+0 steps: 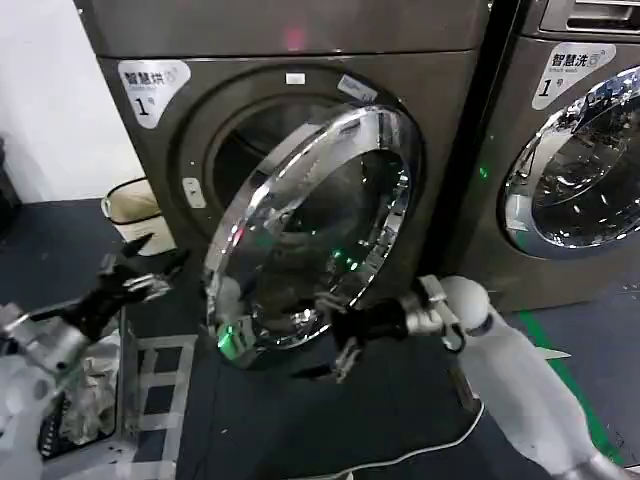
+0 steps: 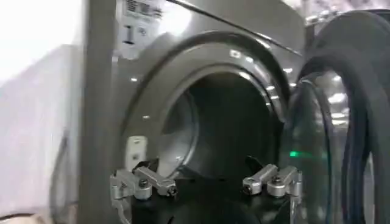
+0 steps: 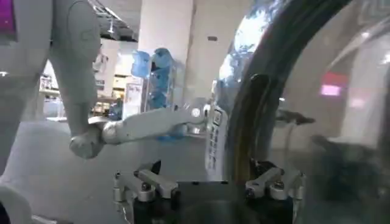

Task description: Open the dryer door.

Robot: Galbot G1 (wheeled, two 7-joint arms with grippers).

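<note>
The dryer door stands swung partly open in front of the left machine's drum opening. The right pincer, spread, sits at the door's lower near edge. The left pincer, spread and empty, waits at left.

Dark floor, white wall
</note>
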